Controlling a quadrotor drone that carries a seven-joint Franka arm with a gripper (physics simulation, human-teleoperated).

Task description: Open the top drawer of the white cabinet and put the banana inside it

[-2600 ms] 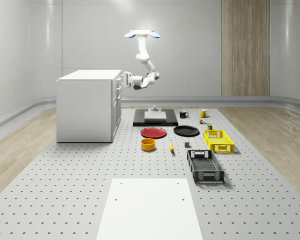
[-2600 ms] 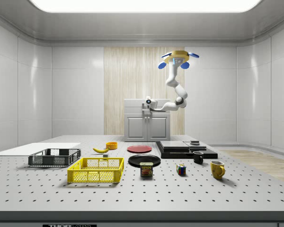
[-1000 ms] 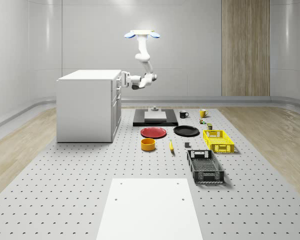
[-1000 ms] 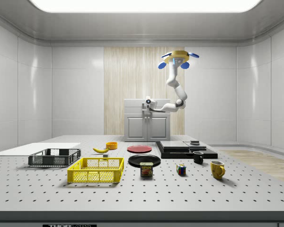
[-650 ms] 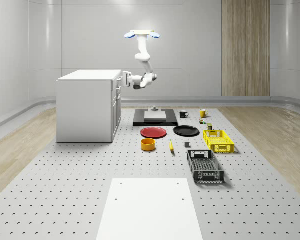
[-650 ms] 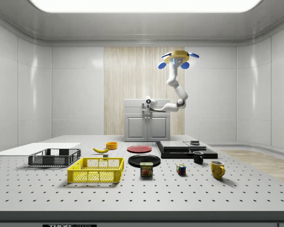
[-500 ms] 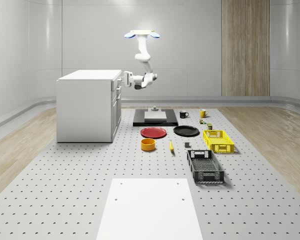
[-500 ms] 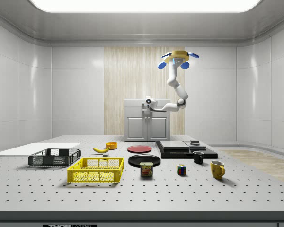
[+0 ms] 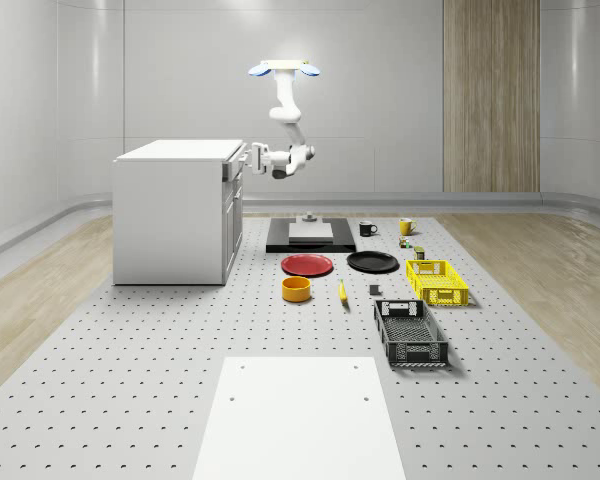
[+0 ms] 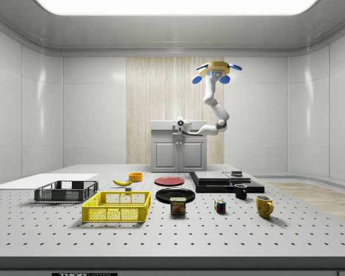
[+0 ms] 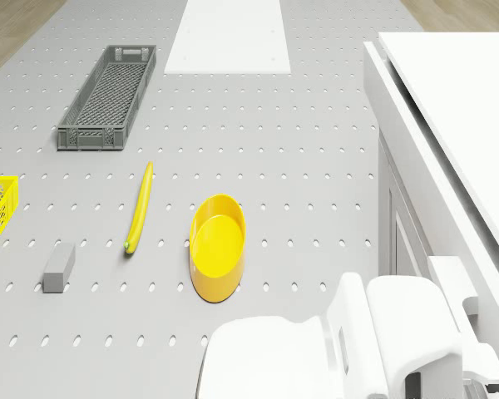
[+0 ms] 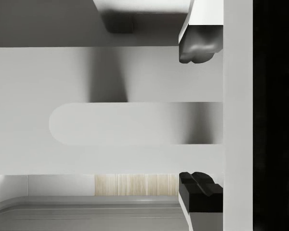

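At cabinet front: drawer-opening step, banana untouched.
Drone (image 9: 283, 68) hovers beside white cabinet (image 9: 170, 215), above the table; gripper (image 9: 252, 155) sits at the top drawer (image 11: 407, 125) handle (image 12: 135, 123), fingers (image 12: 200, 48) apart astride it, already pulling the drawer out. Drawer looks a crack open. Banana (image 11: 140, 206) lies on table by yellow bowl (image 11: 217, 246). Next: keep pulling handle straight out.

Simulated robotics test lab. Large grey perforated tabletop (image 9: 130, 400) like optical breadboard, regular hole grid. Smooth white curved wall panels, one vertical wood-slat panel (image 9: 490, 95), wood-look floor strips (image 9: 20, 300) at sides, big flat ceiling light (image 10: 172, 6). Scattered test props on tabletop: yellow plastic mesh crate (image 9: 437, 282), dark grey mesh crate (image 9: 410, 333), flat white rectangular board (image 9: 300, 418).
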